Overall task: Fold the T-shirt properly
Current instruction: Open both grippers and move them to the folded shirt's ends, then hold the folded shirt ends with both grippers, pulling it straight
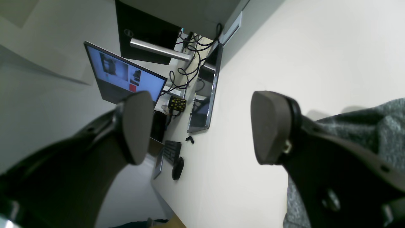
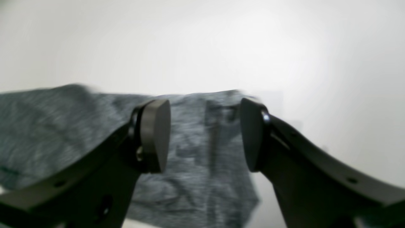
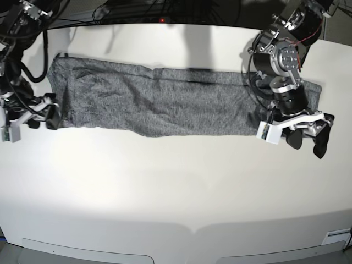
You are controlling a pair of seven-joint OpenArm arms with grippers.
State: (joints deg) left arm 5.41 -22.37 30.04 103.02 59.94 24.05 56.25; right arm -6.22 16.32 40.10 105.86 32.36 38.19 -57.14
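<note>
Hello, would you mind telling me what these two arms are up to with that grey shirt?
A two-armed robot is folding a grey T-shirt, which now lies as a long band across the white table. The left gripper hangs open just off one end of the band, holding nothing. The right gripper is open at the other end, the fabric showing between its pads, not gripped.

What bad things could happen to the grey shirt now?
1. Both end effectors, left and right, are open and hold nothing, so the T-shirt just lies in a long strip; a grab at one layer might undo the fold.
2. The fabric near the right end looks wrinkled, so creases could get folded in.
3. The left end effector hangs just off the shirt's edge and might close on nothing.
</note>
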